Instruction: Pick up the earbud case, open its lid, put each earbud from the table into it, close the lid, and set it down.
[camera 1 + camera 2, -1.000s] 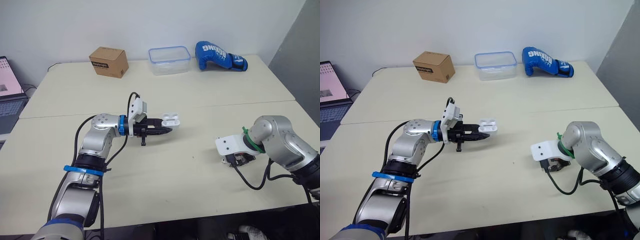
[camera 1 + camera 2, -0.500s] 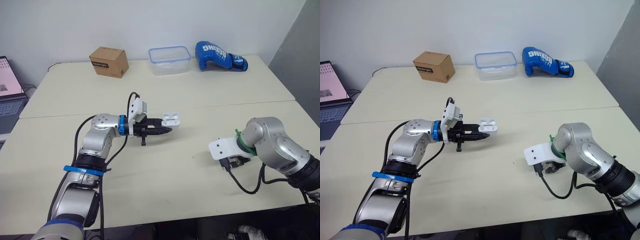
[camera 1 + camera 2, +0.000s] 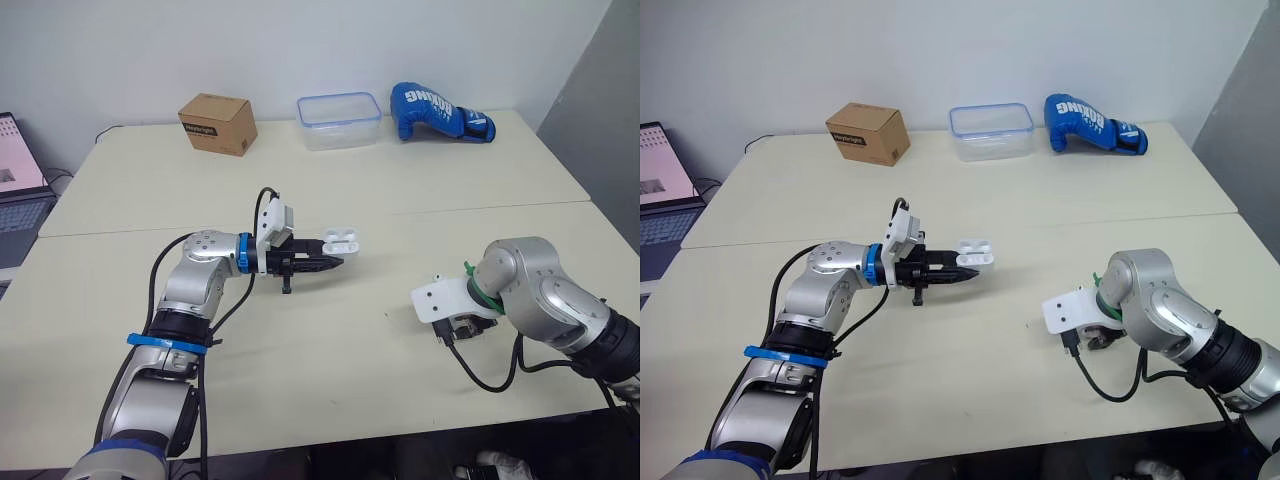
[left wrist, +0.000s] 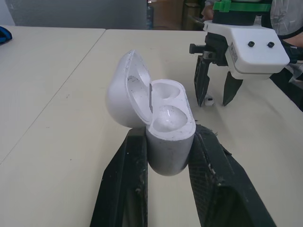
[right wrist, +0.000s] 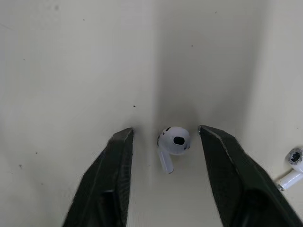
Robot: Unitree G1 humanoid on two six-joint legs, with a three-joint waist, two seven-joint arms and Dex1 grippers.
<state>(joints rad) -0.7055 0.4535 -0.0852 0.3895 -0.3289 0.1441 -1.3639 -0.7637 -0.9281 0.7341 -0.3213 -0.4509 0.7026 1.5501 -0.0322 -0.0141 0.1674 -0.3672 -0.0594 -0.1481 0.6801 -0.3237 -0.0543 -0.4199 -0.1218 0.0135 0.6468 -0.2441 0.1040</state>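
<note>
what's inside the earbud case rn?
Nothing seen. The lid is open and both wells of the earbud case look empty; their deepest parts are hidden behind the rim. One earbud lies on the table within the open right hand, a second earbud nearby.

earbud case (image 4: 166, 142) open, earbuds (image 5: 173, 141) on table (image 5: 71, 66)

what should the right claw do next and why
Probably close the right claw on the earbud: it is open and straddles that earbud on the table, while the left claw holds the earbud case with its lid open.
</note>
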